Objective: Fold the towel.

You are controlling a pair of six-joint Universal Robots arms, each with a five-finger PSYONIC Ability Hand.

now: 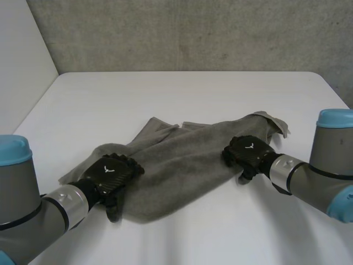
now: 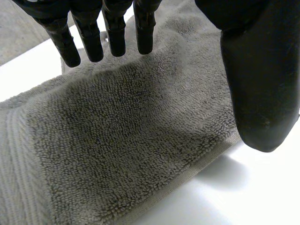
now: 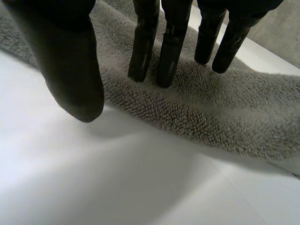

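Across the worktop's (image 1: 165, 94) middle, the rumpled towel (image 1: 182, 163) is overlain at its left end by the left robot hand (image 1: 110, 174), fingers (image 2: 115, 33) straight. The right robot hand (image 1: 248, 152) is set likewise on its near edge. Nothing is gripped, so slipping or bunching is risked.

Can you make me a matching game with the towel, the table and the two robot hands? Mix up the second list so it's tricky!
Things:
1. towel
2. left hand
3. right hand
4. table

Clues:
A. open, fingers on the towel's near edge, toward its right end
B. grey and rumpled, lying on the table
C. white
D. open, over the towel's left end

Pairs: 1-B, 2-D, 3-A, 4-C
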